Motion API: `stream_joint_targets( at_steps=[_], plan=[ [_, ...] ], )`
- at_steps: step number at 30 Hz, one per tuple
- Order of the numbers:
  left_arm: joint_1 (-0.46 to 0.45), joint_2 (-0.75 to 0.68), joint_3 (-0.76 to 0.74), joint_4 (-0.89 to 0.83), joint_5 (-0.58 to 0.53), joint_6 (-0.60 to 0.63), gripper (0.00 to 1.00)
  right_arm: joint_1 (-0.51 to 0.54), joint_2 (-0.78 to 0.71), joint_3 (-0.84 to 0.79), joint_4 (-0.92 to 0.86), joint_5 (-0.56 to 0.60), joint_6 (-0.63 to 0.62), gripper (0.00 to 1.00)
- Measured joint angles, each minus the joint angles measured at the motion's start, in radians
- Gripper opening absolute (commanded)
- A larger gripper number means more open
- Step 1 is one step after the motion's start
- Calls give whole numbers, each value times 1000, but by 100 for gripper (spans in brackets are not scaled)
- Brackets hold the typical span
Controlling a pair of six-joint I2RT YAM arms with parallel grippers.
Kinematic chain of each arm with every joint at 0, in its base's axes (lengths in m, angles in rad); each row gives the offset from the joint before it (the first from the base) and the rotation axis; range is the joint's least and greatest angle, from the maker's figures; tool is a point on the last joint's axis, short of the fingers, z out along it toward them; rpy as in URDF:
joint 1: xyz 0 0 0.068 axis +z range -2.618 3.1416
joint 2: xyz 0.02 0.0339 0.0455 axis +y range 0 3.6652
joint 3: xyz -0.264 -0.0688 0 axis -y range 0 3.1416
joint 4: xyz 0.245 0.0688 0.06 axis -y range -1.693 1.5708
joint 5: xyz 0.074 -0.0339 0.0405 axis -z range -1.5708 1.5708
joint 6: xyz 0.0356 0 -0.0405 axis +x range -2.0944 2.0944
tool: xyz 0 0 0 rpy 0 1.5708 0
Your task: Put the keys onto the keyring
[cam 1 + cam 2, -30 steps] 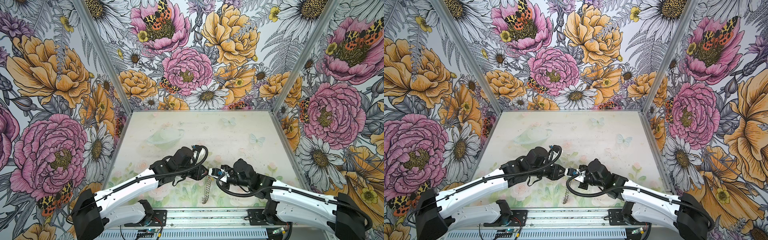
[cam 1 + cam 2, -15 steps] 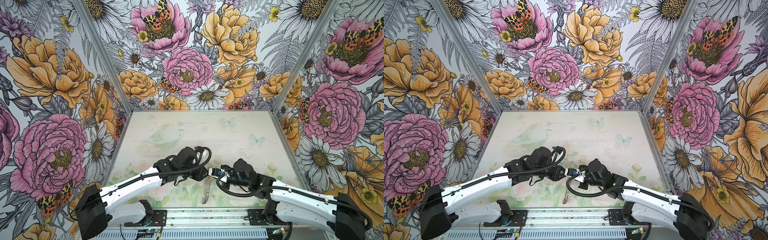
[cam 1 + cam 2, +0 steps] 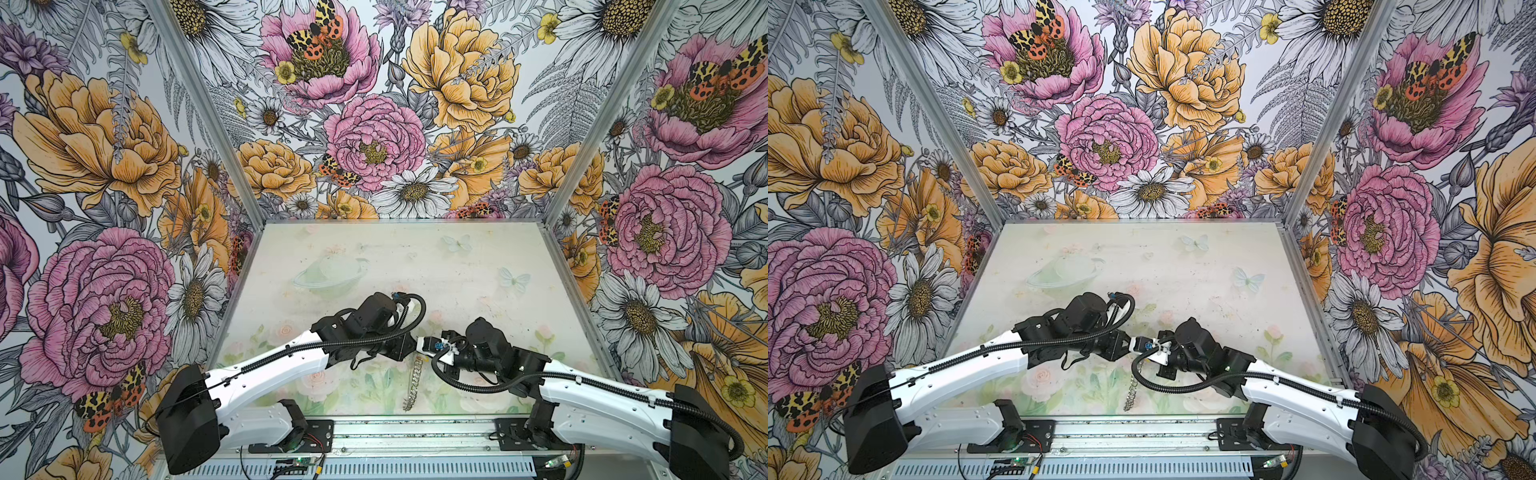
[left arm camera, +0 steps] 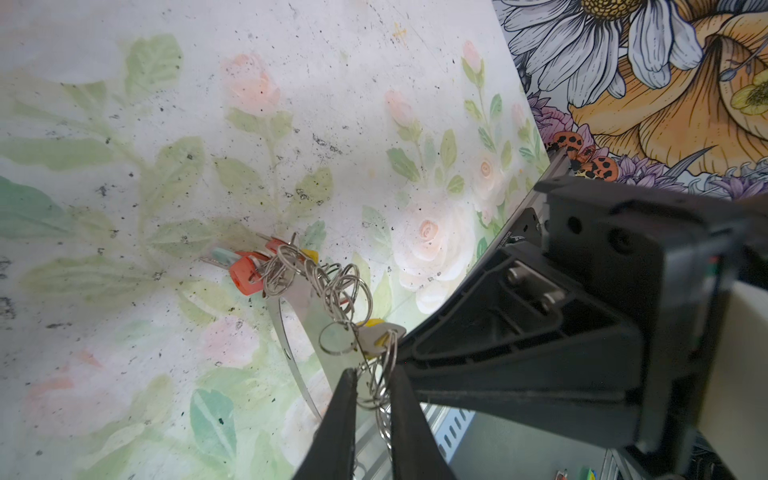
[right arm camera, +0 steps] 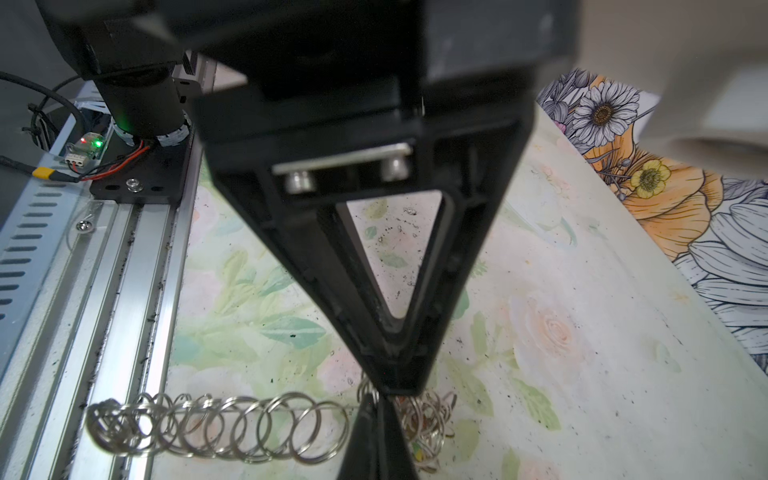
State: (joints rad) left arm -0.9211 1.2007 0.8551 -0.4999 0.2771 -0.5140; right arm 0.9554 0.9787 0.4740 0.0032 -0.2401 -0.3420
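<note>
The keyring is a flat grey hoop fringed with silver split rings. In both top views it shows edge-on like a chain below the meeting gripper tips. Keys with red tags hang at its far end, and a key with a yellow tag sits near my left gripper. That gripper's narrow jaws pinch a bunch of split rings. My right gripper is shut on the hoop's thin rim among the rings. Its black finger points at the same spot.
An aluminium rail with a slotted cover and wiring runs along the table's front edge, close to the keyring's near end. Flowered walls enclose the pale floral tabletop on three sides.
My left arm has reached right toward the right gripper, and its jaws have narrowed onto the split rings. The right arm and the keyring have stayed put.
</note>
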Motion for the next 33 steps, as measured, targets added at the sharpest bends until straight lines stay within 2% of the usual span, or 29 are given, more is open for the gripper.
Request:
stream_joint_targets(
  at_steps=[15,33],
  plan=[
    [0,28,18,-27,0,1,20,5,7,0,-2,0,0,0],
    [-5,34,21,-20,19,-3,1,15,11,0,1,16,-11,0]
  ],
)
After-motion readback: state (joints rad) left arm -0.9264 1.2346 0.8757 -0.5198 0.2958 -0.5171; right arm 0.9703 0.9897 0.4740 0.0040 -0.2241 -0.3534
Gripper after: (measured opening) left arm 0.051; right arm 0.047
